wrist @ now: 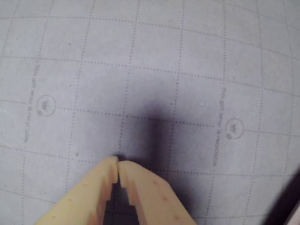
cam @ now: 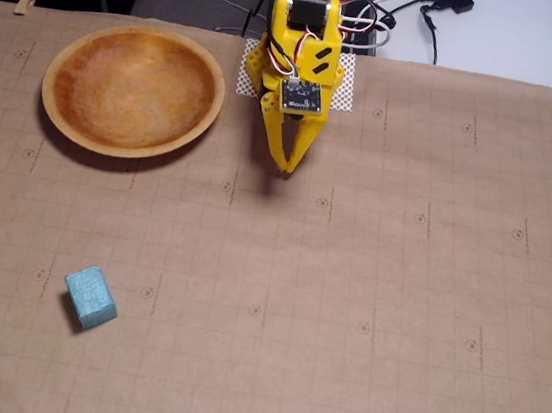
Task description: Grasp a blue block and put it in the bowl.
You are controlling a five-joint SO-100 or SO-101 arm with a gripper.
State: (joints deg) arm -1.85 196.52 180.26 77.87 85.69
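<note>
Near bowl (cam: 134,90), gripper (cam: 288,165) closed; blue block (cam: 91,297) well apart.

Wrist view close above paper (wrist: 187,70), fixed view high overhead

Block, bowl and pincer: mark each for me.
Block (cam: 91,297), fixed view, top face.
Bowl (cam: 64,65), fixed view, left rim.
Pincer (cam: 288,166), fixed view, between its closed tips.

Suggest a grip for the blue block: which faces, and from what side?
Come from above and pinch the two long side faces of the blue block. In the fixed view it lies flat on the paper, turned diagonally, alone, so the claw likely needs rotating to match. The claw is shut now, so open it first.
</note>
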